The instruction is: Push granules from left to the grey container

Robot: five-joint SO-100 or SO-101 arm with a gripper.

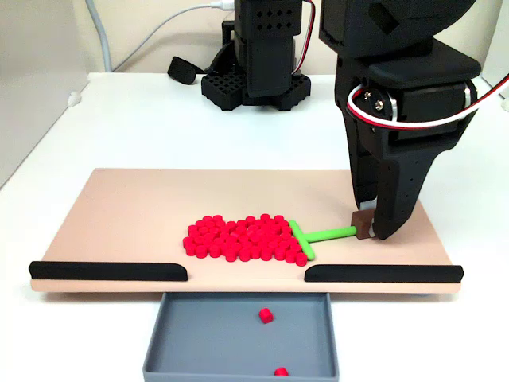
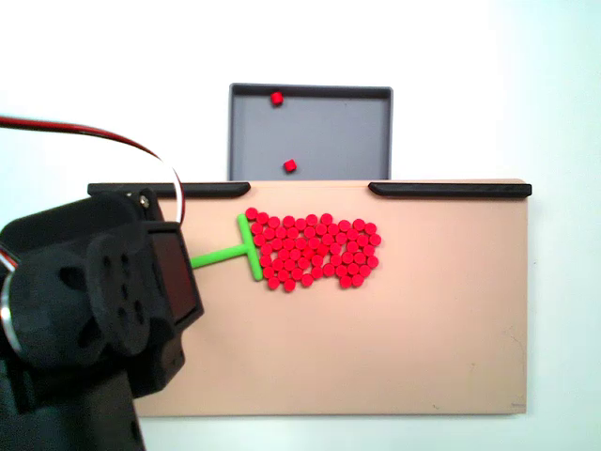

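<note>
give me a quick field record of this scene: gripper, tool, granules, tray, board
gripper: gripper shut on the green T-shaped pusher's stem end
tool: green T-shaped pusher, crossbar against the pile's edge
granules: red granules clustered mid-board; two already in the tray
tray: grey container, beyond the gap between the black strips
board: beige board, black strips along one edge
</note>
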